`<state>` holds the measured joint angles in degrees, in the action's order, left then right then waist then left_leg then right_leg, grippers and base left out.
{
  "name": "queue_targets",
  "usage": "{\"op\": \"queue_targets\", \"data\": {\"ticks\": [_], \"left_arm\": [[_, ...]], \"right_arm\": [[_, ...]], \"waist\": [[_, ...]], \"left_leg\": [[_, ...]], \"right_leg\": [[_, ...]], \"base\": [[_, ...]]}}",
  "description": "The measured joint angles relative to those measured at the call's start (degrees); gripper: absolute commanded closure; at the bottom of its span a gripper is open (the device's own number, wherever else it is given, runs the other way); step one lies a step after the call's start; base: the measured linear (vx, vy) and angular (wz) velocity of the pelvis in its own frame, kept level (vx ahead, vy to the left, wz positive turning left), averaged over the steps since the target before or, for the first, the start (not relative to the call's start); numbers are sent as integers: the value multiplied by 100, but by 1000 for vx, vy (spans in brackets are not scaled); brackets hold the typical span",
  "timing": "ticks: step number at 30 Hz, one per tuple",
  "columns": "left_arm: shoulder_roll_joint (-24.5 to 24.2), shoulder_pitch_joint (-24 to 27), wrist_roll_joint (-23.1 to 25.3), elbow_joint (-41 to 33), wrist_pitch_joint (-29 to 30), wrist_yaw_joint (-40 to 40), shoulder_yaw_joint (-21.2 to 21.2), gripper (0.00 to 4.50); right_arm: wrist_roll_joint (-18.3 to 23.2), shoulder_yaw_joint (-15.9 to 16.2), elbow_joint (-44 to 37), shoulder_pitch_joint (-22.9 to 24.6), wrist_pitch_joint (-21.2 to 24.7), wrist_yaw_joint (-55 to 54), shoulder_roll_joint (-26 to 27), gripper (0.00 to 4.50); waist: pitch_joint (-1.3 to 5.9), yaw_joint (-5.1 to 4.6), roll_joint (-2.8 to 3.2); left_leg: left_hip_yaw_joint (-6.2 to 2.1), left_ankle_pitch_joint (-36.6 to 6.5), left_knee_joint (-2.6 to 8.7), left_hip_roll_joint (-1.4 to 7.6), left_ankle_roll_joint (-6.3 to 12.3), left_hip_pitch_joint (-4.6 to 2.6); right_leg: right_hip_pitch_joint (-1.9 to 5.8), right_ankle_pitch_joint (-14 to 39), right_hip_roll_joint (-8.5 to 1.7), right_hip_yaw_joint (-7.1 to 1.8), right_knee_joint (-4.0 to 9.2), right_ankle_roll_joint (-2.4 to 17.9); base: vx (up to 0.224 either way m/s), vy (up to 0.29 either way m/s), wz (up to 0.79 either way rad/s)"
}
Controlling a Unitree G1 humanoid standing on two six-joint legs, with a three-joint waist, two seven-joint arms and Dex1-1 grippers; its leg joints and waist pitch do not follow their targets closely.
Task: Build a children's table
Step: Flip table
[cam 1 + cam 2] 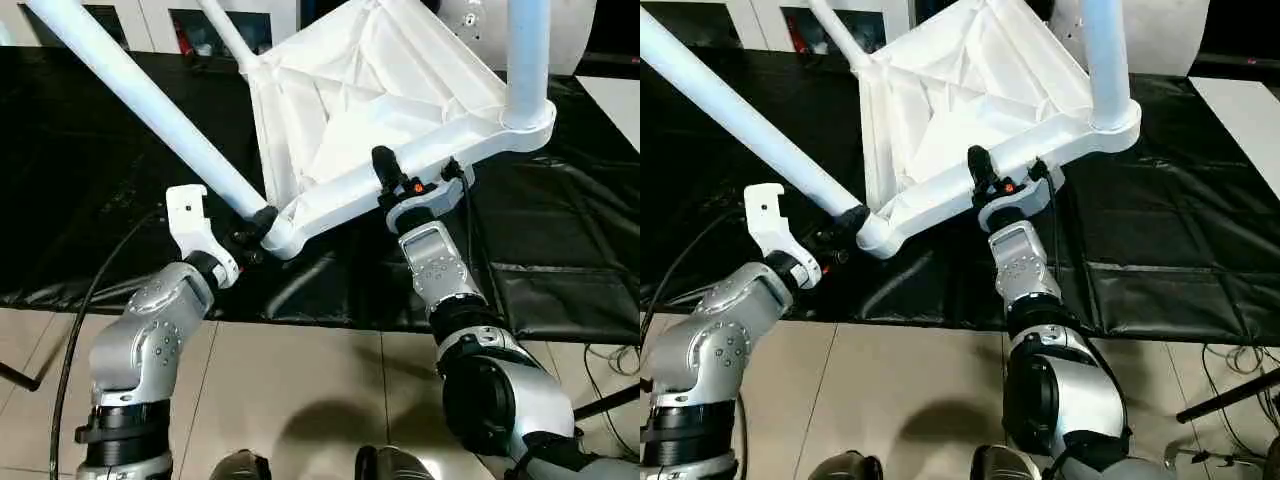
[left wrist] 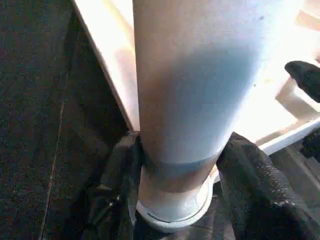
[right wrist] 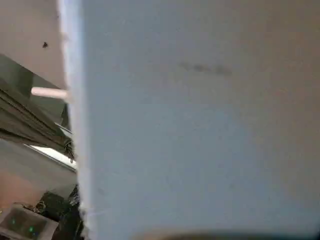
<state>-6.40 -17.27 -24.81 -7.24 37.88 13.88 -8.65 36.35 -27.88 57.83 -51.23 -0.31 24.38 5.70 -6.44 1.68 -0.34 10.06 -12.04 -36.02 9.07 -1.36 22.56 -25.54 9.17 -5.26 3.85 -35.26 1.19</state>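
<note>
Black mat [image 1: 90,150] below: left gripper [image 1: 262,226] clamps leg [image 1: 150,100]; right gripper [image 1: 390,180] pinches tabletop [image 1: 380,90] rim—press leg fully into socket.

One tabletop [image 1: 370,90], three legs [image 1: 140,100], two claws [image 1: 255,225].

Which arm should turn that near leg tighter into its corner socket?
Left. Its end effector already clasps the leg just above the socket; the right end effector is on the tabletop's near edge.
</note>
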Motion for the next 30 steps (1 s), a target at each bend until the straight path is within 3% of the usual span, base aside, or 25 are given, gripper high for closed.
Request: {"op": "queue_targets", "data": {"ticks": [5, 7, 11, 13, 16, 18, 21, 26, 30], "left_arm": [[-316, 361, 152, -160, -203, 289, 267, 182], [-390, 661, 250, -74, -222, 436, 450, 153], [-571, 840, 380, -94, -488, 591, 497, 138], [-642, 921, 374, -183, -593, 688, 459, 92], [-843, 1050, 380, -343, -890, 993, 536, 86], [-972, 1107, 390, -541, -1167, 1262, 583, 58], [-1048, 1185, 337, -1027, -1436, 1602, 655, 42], [-1247, 1159, 293, -1592, -1400, 1793, 814, 12], [-1345, 1014, 280, -1679, -1268, 1783, 874, 0]], "right_arm": [[-117, 98, -1, -37, -40, 27, -1, 250], [-131, 162, -3, -83, -45, 24, 16, 250], [-189, 186, -51, -108, -53, -19, 27, 250], [-214, 185, -54, -107, -61, -37, 13, 250], [-251, 197, -108, -87, -140, -100, 6, 250], [-308, 253, -282, -36, -183, -217, -12, 250], [-534, 429, -586, 4, -204, -433, -89, 250], [-1074, 724, -1209, 181, -434, -801, -339, 250], [-1433, 865, -1597, 292, -503, -1028, -475, 250]], "waist": [[0, -48, 0], [-6, -68, -11], [-16, -43, -27], [-16, -31, -27], [-18, 1, -29], [-19, 30, -29], [-19, 72, -29], [-21, 152, -34], [-23, 135, -50]], "left_leg": [[1, 2, -2, 4, 4, 35], [0, 3, -6, 17, 4, 47], [-2, 3, -13, 31, 4, 49], [0, 3, -15, 30, 3, 49], [1, 5, -16, 30, 0, 50], [1, 7, -15, 30, -4, 50], [4, 9, -16, 28, -8, 50], [23, 19, -15, 28, -18, 43], [34, 32, -15, 28, -26, 41]], "right_leg": [[-43, 0, 4, -1, -12, 0], [-50, 0, 12, 6, -10, 0], [-49, 0, 21, 12, -11, 0], [-48, -2, 21, 9, -11, 3], [-48, -6, 20, 9, -9, 9], [-48, -7, 20, 9, -9, 11], [-42, -7, 16, 6, -8, 12], [-30, -8, 5, 3, -9, 13], [-26, -20, 5, -9, -9, 10]], "base": [[0, 0, 0], [0, 0, 0], [0, 0, 0], [0, 0, 0], [0, 0, 0], [0, 0, 0], [0, 0, 0], [0, 0, 0], [0, 0, 0]]}}
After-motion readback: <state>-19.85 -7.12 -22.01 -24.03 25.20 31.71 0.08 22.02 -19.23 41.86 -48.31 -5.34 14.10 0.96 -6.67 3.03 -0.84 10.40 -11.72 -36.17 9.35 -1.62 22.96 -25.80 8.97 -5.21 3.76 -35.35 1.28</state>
